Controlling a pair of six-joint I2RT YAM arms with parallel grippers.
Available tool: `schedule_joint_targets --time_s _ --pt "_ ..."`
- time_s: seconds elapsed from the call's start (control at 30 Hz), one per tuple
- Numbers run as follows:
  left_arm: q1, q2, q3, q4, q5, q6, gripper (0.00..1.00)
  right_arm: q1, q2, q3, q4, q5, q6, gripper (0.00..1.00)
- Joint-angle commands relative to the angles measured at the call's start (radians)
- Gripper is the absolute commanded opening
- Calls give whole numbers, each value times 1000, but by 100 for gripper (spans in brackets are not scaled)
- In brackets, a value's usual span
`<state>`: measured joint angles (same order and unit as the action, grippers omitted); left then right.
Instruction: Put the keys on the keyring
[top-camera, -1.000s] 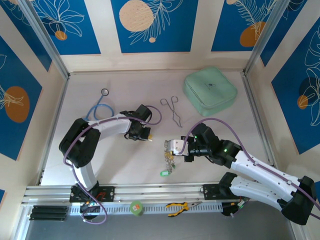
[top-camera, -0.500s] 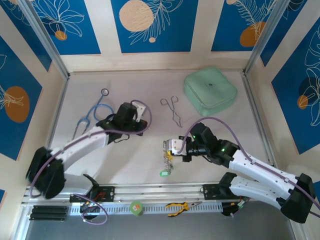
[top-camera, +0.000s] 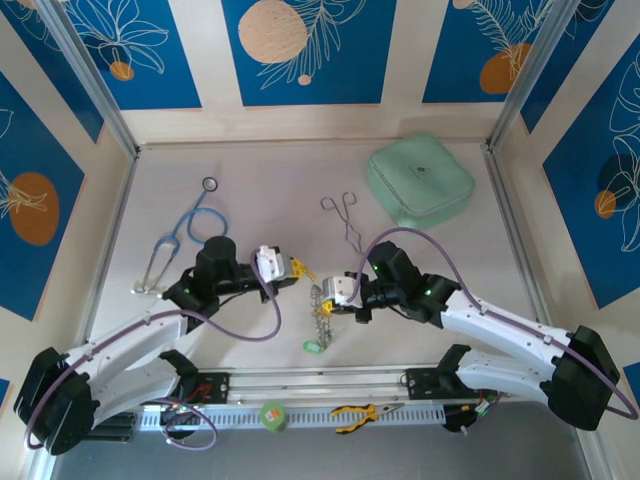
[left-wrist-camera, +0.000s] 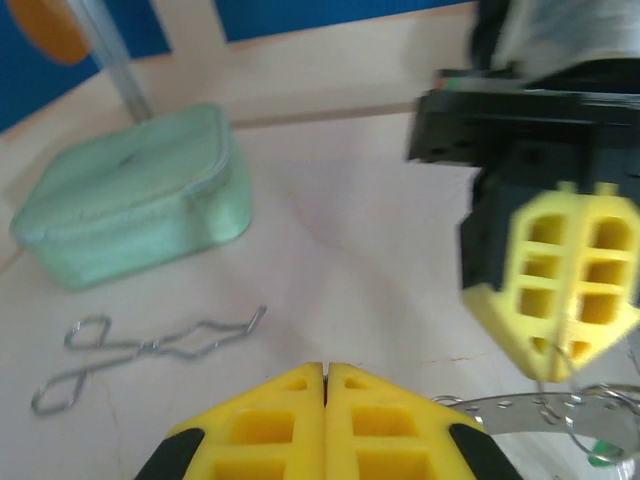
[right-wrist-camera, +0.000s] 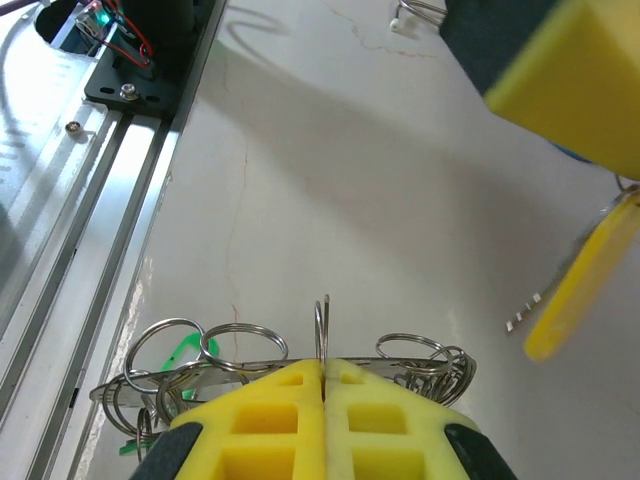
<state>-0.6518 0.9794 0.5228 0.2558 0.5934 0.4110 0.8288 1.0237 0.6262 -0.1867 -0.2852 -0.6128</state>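
The left arm has swung up and across from the back of the surface (top-camera: 240, 180), away from the stethoscope (top-camera: 190, 225), so that the left fingers (left-wrist-camera: 265, 430) now point straight at the right ones near the front centre. They are pressed together, and a yellow key (right-wrist-camera: 585, 285) hangs just below them. It looks pinched at the very tips, though the left wrist camera does not show the pinch itself, so that grip is a fair guess rather than a certainty. The right fingers (right-wrist-camera: 260, 435) have edged a little toward the left arm and are clamped shut on the rim of the keyring (left-wrist-camera: 515, 408). They hold it edge-up above the surface, its small loops bunched beside them and a strand hanging down with a green key (top-camera: 312, 346) at the bottom. The yellow key is near the ring but apart from it, off to one side of the upright rim with bare surface between them. For the task, this reads as the end of the approach. Key and ring now face each other, and what remains is the fine part: lining the key's hole up with a loop or the rim and threading it on.
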Motion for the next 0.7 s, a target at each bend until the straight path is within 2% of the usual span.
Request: schedule_joint_targets --time_s 0.0,0.17,0.33,0.67 --pt "10 -32 -7 20 135 238 0 -16 1 38 30 -69 -15 0" --pt "9 -30 27 -113 173 432 0 -39 18 61 15 -108 -31 0" --pt "4 -7 34 -101 205 468 0 -52 35 86 -3 -143 -45 0" --pt "-23 -14 42 -138 195 526 0 -59 58 104 3 -172 -47 0"
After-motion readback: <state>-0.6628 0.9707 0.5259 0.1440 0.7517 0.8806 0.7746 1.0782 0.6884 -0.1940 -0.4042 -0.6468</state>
